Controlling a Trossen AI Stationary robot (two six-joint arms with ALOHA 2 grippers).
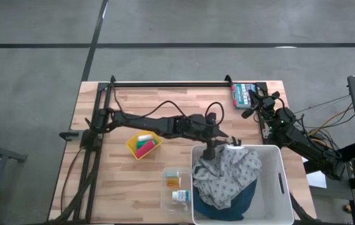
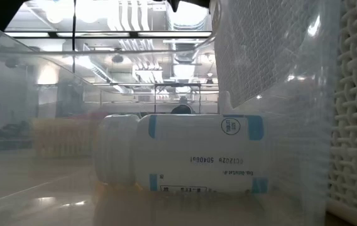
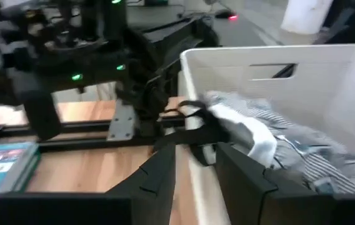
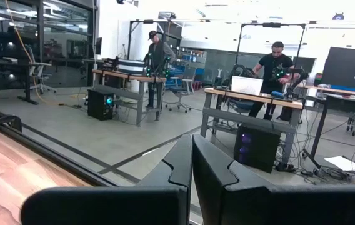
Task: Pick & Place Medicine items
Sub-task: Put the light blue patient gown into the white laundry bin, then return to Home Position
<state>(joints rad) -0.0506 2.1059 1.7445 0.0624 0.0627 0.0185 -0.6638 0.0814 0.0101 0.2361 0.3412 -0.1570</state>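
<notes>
An orange medicine item [image 1: 173, 181] lies in a clear tub near the front edge. A white bottle with a blue label [image 1: 179, 196] lies on its side in the same clear tub [image 2: 197, 154] beside it. My left gripper [image 1: 230, 141] reaches level across the table to the far left corner of the white bin [image 1: 277, 187]. Its fingers [image 3: 196, 156] stand a little apart above the bin's rim [image 3: 193, 169], with nothing seen between them. Grey patterned cloth [image 3: 252, 134] lies just beyond the tips. My right gripper [image 4: 191, 147] rests shut at the far right [image 1: 254, 101].
The bin holds the grey patterned cloth [image 1: 227, 175] over a blue cloth [image 1: 240, 203]. A yellow tray [image 1: 143, 145] with small coloured items sits left of the bin. A blue box [image 1: 243, 94] lies at the far right. A black rail [image 1: 165, 83] runs along the far edge.
</notes>
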